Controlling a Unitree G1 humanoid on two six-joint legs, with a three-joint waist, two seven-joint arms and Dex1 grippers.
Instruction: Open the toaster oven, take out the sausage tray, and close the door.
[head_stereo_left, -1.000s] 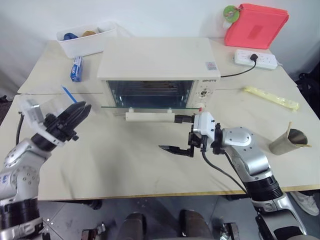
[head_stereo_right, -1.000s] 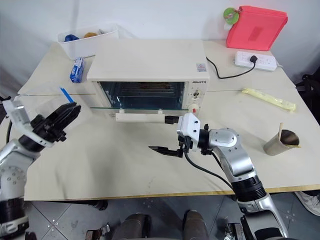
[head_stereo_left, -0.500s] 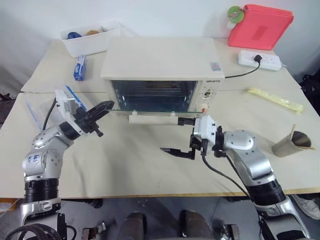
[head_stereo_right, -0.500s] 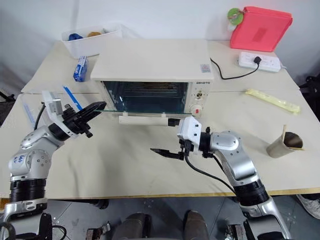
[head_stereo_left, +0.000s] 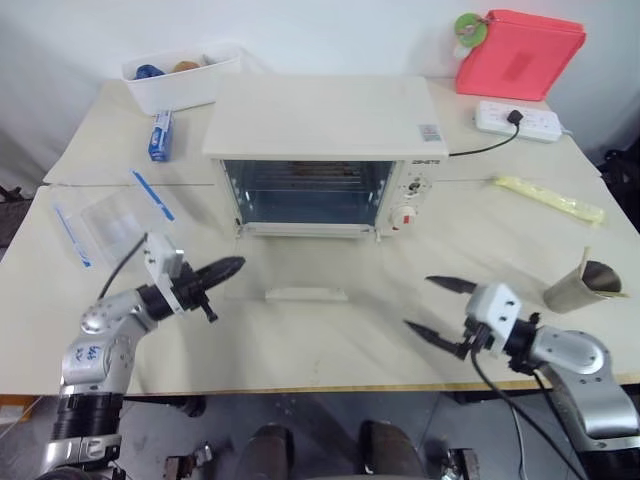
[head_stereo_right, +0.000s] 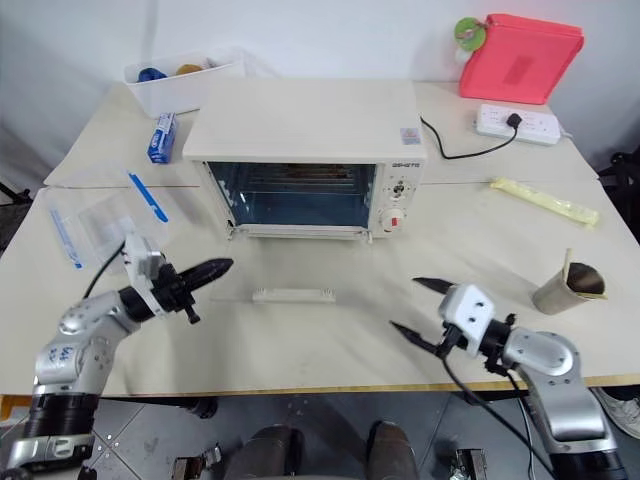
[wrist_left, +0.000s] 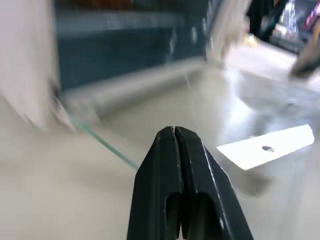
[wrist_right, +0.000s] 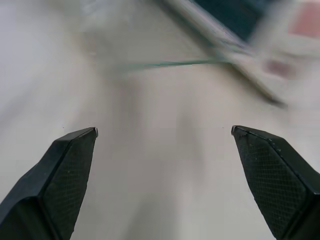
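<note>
Lying flat before the toaster oven (head_stereo_left: 320, 150): door (head_stereo_left: 306, 268) (left gripper (head_stereo_left: 228, 268) clenched empty, right gripper (head_stereo_left: 437, 306) spread, both near).

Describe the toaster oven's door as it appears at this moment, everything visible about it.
The door is a clear glass panel, folded down fully open and lying flat on the table in front of the toaster oven. Its cream-white bar handle sits at the far edge from the oven, nearest the robot. The glass is nearly invisible against the tabletop. Neither gripper touches it.
</note>
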